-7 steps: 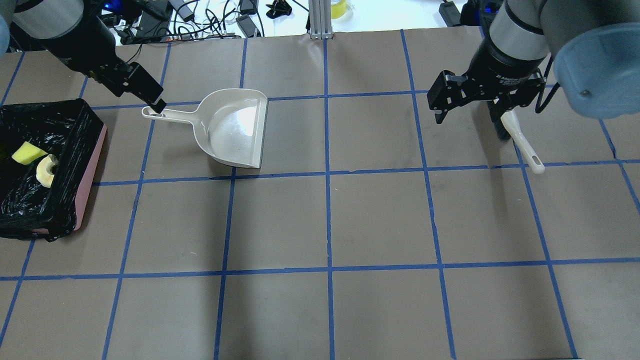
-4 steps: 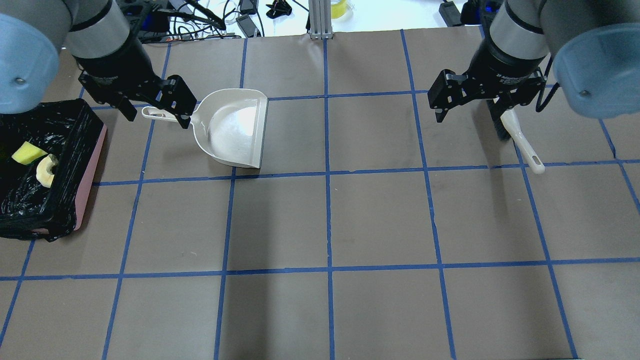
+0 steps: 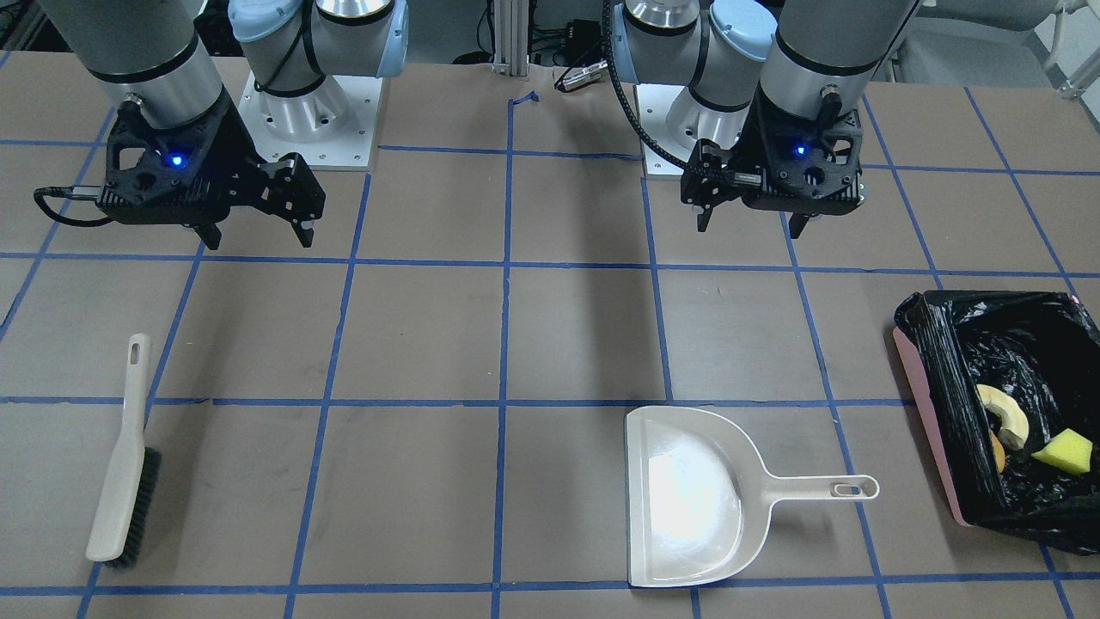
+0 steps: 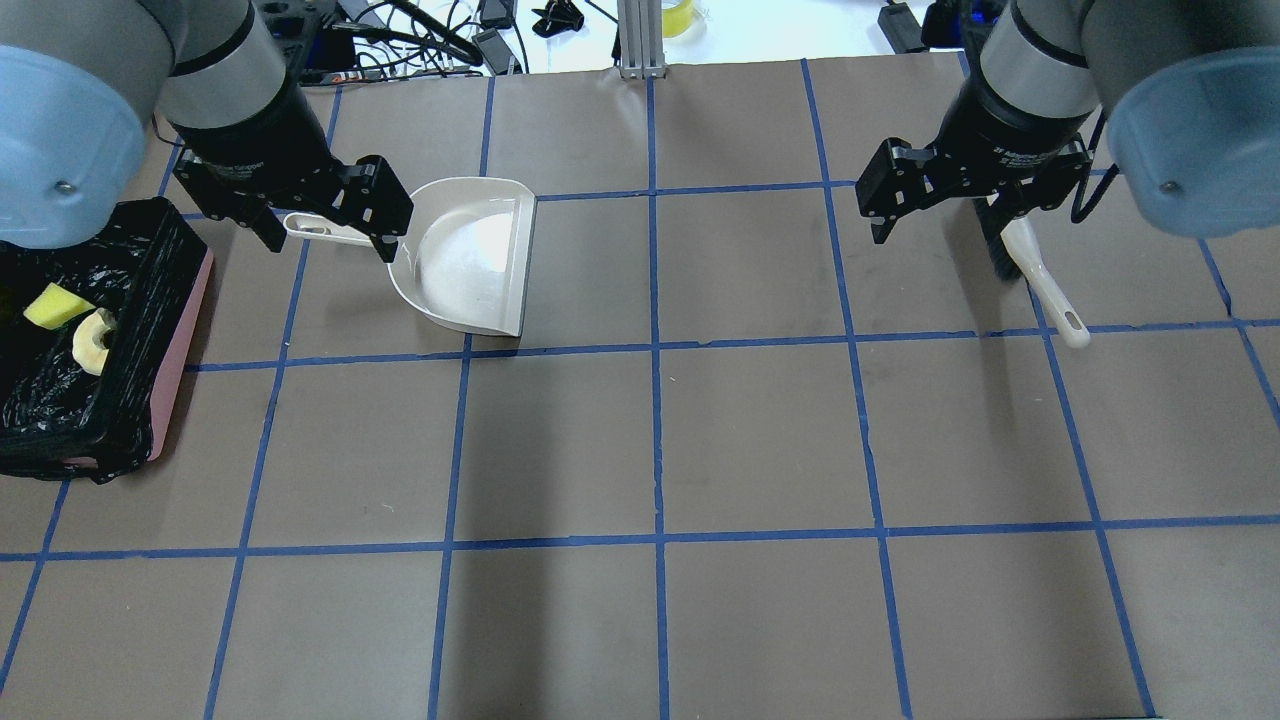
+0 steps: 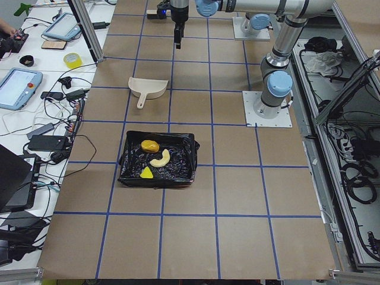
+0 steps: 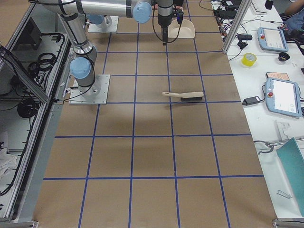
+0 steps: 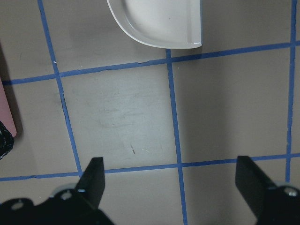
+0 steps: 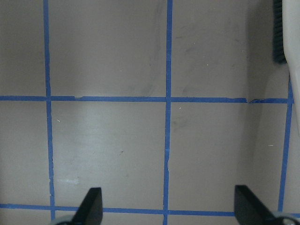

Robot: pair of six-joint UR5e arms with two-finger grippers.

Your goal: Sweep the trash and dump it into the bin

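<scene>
Closest to the robot, both arms hang above the brown bench (image 4: 760, 440) with its blue tape grid. The left gripper (image 3: 750, 228) points straight down, jaws released and spread wide with nothing between them. Its wrist camera shows the two black fingers (image 7: 93, 180) apart over bare bench, with a curved side of the dustpan just beyond and a sliver of pink bin at the left edge. The right gripper (image 3: 258, 241) hangs the same way on the robot's right, jaws likewise open and holding nothing. Its own camera shows taped squares below and the brush at the far right corner.

Further out, the white dustpan (image 3: 687, 499) lies flat on the bench, handle toward the robot's left, wide mouth toward the right. No trash is in it. Well to the right lies the brush (image 3: 125, 481), pale handle pointing back at the robot, dark bristles at the far end. Neither tool touches a gripper.

At the bench's left end sits the bin (image 3: 924, 404), pink with a crinkly black bag. All the trash is inside: the croissant (image 3: 1005, 413), the yellow sponge (image 3: 1066, 451) just beside it, and the golden lump (image 5: 149, 145) against the croissant.

Beyond the far edge of the bench, a white table carries tangled cables (image 4: 420, 40) and a roll of yellow tape (image 4: 680, 15).
</scene>
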